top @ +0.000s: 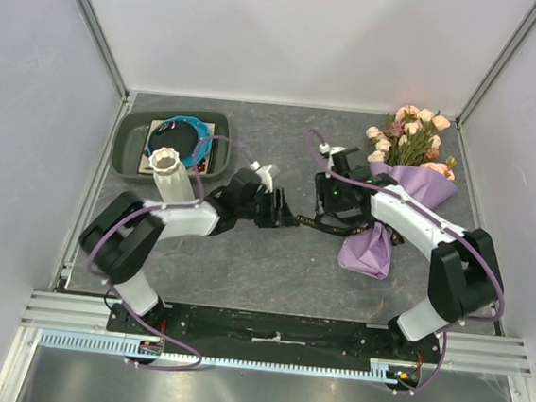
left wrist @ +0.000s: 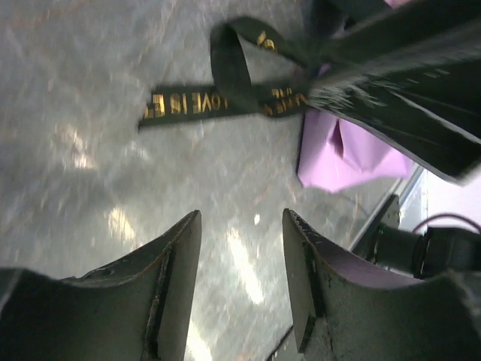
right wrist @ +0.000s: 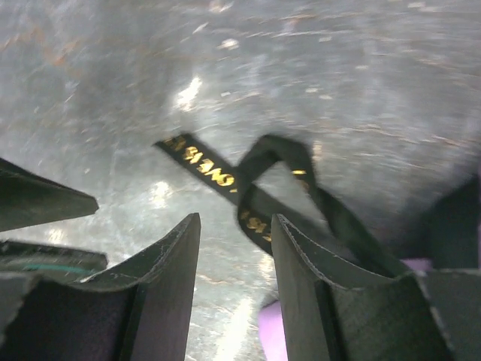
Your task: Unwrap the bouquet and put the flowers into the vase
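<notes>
- The bouquet (top: pixel 411 172) is lying at the table's right, wrapped in its lilac paper (top: pixel 370 249), with the black ribbon (left wrist: pixel 203 100) trailing loose towards the middle.
- Nothing is being gripped: the left gripper (left wrist: pixel 240 219) and right gripper (right wrist: pixel 234 222) are standing partly open beside the ribbon.
- The vase (top: pixel 171 175) is standing flowerless at the left; unwrapping is judged barely begun.

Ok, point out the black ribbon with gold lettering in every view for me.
Top external: black ribbon lies mid-table, just left of the lilac wrapping paper.
Left wrist: ribbon upper middle, looped.
Right wrist: ribbon centre, looped.
Shared landmark: the lilac paper, right of centre in left wrist, bottom edge in right wrist.
</notes>
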Tool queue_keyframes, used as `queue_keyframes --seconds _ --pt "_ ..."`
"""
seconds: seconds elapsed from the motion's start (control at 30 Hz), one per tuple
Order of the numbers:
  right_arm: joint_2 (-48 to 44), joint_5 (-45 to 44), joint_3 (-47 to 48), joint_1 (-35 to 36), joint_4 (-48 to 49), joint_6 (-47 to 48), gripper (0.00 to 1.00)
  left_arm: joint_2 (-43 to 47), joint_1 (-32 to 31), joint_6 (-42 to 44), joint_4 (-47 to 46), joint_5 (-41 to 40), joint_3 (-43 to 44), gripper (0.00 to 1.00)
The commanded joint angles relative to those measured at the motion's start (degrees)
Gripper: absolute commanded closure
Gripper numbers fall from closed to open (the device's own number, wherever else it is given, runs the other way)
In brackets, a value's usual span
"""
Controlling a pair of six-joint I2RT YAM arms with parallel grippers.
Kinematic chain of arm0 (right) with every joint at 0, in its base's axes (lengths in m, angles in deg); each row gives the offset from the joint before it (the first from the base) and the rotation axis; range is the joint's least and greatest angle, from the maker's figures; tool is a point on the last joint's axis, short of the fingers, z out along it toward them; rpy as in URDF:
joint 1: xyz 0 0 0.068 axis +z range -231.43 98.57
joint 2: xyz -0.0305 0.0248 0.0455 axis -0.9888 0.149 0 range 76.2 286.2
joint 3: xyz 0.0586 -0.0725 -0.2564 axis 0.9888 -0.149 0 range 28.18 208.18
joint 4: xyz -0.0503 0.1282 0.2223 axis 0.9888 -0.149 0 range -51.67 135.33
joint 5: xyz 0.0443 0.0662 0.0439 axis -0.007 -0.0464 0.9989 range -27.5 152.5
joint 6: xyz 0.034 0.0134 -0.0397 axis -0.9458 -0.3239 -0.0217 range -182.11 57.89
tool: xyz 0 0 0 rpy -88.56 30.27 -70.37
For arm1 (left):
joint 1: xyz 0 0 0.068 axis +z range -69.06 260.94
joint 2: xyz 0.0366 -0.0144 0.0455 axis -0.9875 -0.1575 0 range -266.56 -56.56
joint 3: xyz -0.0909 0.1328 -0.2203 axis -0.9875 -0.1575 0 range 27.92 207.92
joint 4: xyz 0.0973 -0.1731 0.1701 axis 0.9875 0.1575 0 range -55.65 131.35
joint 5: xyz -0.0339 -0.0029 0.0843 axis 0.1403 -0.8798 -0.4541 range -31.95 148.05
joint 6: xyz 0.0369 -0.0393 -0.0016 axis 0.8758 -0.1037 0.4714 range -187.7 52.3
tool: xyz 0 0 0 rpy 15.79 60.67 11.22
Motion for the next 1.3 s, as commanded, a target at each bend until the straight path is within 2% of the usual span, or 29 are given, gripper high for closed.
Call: queue_keyframes --seconds 0.0,0.17,0.33,0.53,0.7,0.8,0.9,0.93,0.97,1.0,1.03,1.1,1.27 --pt "4.5 3.6 1.3 3.8 3.6 3.7 0.49 14.9 -0.4 -1.6 -12.5 -2.4 -11.7 0.45" --pt "10.9 0.4 4.8 8.9 4.5 9.9 0.42 27.2 -0.4 -1.8 -14.2 -1.3 -22.6 0.41" --pt "16.3 -4.6 7.2 10.1 5.2 14.3 0.41 37.0 -0.4 -0.9 -9.8 -1.4 -25.9 0.40" --pt "17.9 -4.2 5.4 10.5 7.2 17.7 0.37 40.6 -0.4 -0.2 -6.9 -0.9 -25.9 0.39" --pt "19.4 -1.9 3.3 10.6 8.7 16.4 0.39 40.9 -0.4 -0.1 -6.5 0.3 -25.1 0.39" --pt "18.8 1.6 1.0 10.7 10.5 14.7 0.47 41.8 -0.4 -0.1 -6.0 0.4 -25.0 0.39" --pt "18.2 1.8 -1.0 10.7 12.3 13.8 0.66 42.7 -0.4 0.2 -5.2 -0.1 -24.8 0.39" --pt "18.1 1.5 -1.1 10.7 12.4 13.4 0.80 42.7 -0.4 0.3 -4.9 -0.4 -24.7 0.39" --pt "17.5 0.8 -1.1 11.3 12.4 13.3 0.85 42.6 -0.4 0.4 -4.2 -0.4 -24.6 0.39" --pt "17.1 -0.7 -1.0 11.7 12.4 13.2 0.96 42.3 -0.4 0.6 -3.9 -0.6 -24.4 0.39" --pt "16.4 -1.4 -0.9 12.1 12.4 13.2 1.00 42.0 -0.4 0.7 -3.5 -0.5 -24.1 0.39" --pt "13.7 -3.5 0.1 12.8 12.3 13.2 1.00 41.7 -0.4 0.7 -3.2 -0.4 -23.7 0.39" --pt "3.5 -5.9 4.1 12.8 7.7 6.5 1.00 39.5 -0.4 0.4 -3.1 0.1 -22.2 0.39"
